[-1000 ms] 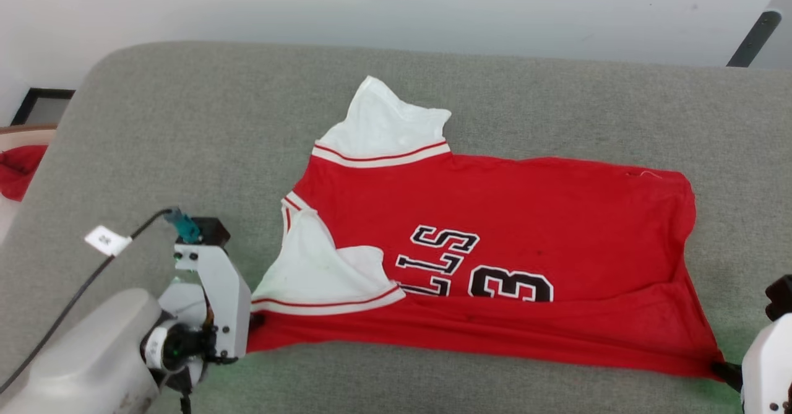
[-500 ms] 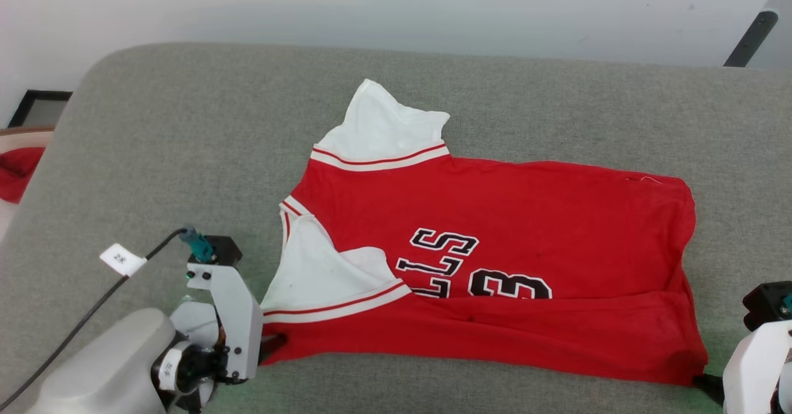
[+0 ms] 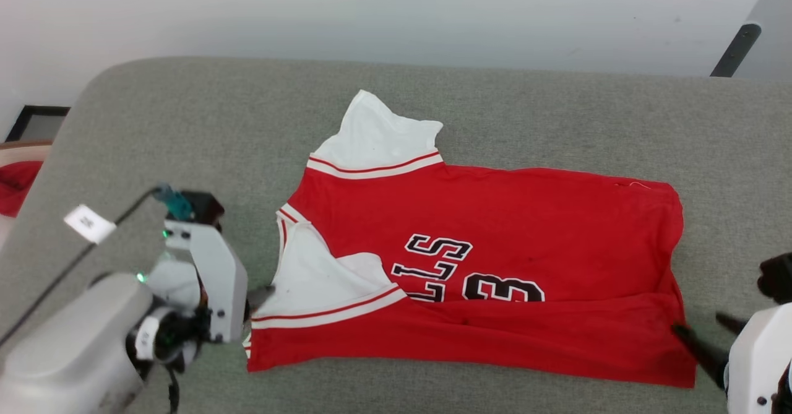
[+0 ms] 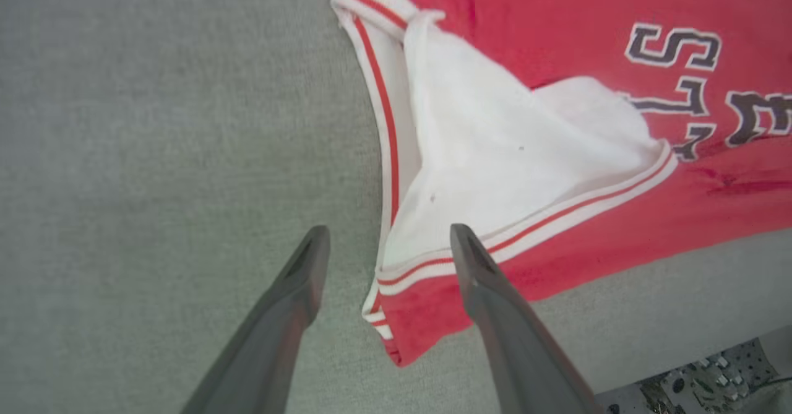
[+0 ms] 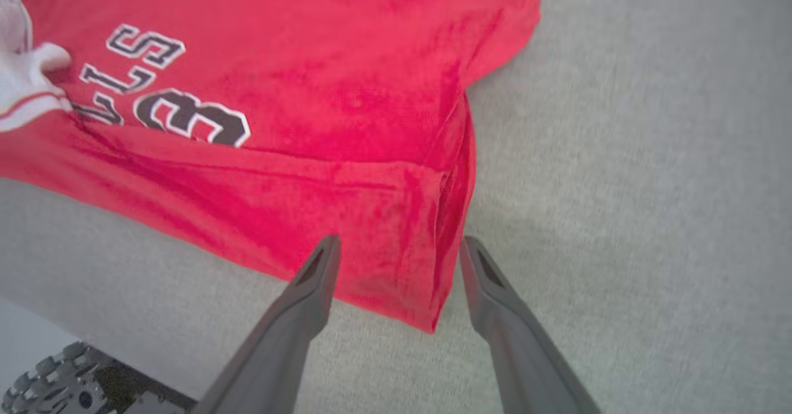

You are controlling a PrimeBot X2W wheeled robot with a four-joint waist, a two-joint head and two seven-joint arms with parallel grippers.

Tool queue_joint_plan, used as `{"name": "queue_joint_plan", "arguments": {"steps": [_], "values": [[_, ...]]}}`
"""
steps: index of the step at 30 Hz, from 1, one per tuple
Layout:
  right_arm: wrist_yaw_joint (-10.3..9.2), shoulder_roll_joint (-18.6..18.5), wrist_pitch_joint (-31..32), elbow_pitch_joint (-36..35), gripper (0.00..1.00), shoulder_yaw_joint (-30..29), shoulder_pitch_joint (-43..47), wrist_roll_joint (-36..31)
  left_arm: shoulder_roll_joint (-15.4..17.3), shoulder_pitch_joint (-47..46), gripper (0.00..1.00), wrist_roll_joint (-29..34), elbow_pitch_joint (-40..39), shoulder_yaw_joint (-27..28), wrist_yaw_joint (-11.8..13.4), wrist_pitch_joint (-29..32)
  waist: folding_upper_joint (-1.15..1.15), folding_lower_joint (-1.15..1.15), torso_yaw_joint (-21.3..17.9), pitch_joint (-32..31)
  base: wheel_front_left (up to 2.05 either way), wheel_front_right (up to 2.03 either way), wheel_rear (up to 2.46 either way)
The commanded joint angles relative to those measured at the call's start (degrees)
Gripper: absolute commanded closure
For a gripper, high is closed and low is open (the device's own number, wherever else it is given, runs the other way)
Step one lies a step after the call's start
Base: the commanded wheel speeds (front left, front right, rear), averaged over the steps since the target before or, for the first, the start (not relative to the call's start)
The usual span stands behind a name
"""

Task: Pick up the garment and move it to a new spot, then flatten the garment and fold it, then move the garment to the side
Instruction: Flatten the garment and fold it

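Both grippers have let go since a second ago, they were pinched on the two near corners of the garment [image 3: 495,216] and now their jaws stand wide apart and hold nothing. Left gripper [image 4: 390,234] straddles the garment's striped-trim corner, one finger over the cloth, the other over bare bench [image 3: 185,123] beside it. Right gripper [image 5: 401,244] does the same at the garment's near hem corner. Garment itself lies spread on the bench, its near long edge folded up over the bottom of the black-and-white numerals, white inside showing at both armholes
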Motion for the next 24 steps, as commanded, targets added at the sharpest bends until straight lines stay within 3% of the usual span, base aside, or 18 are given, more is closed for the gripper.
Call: {"name": "queue_joint_plan", "arguments": {"steps": [1,8,17,24], "values": [[-0.07,0.1,-2.5,-1.0,0.0,0.2,-1.1,-1.0,0.3,-1.2,0.0,0.6,-0.7,0.7,-0.3,-1.0,0.0,0.0,-0.2,-0.1,0.0,0.0,0.0],[-0.07,0.6,-18.5,-2.8,0.0,1.6,-4.7,-6.0,0.6,-6.2,0.0,4.7,-1.2,2.9,-3.3,-8.1,0.0,0.0,-1.8,0.9,0.0,0.0,0.0],[-0.07,2.2,-38.4,-0.6,0.0,3.3,-10.7,-15.4,-2.2,-14.1,0.0,8.4,4.0,5.1,-7.1,-15.4,0.0,0.0,-5.2,4.9,0.0,0.0,0.0],[-0.07,5.6,-46.7,-0.1,0.0,3.6,-14.3,-19.4,-3.7,-21.2,0.0,10.5,9.5,5.6,-10.4,-17.0,0.0,0.0,-8.9,10.3,0.0,0.0,0.0]]}}
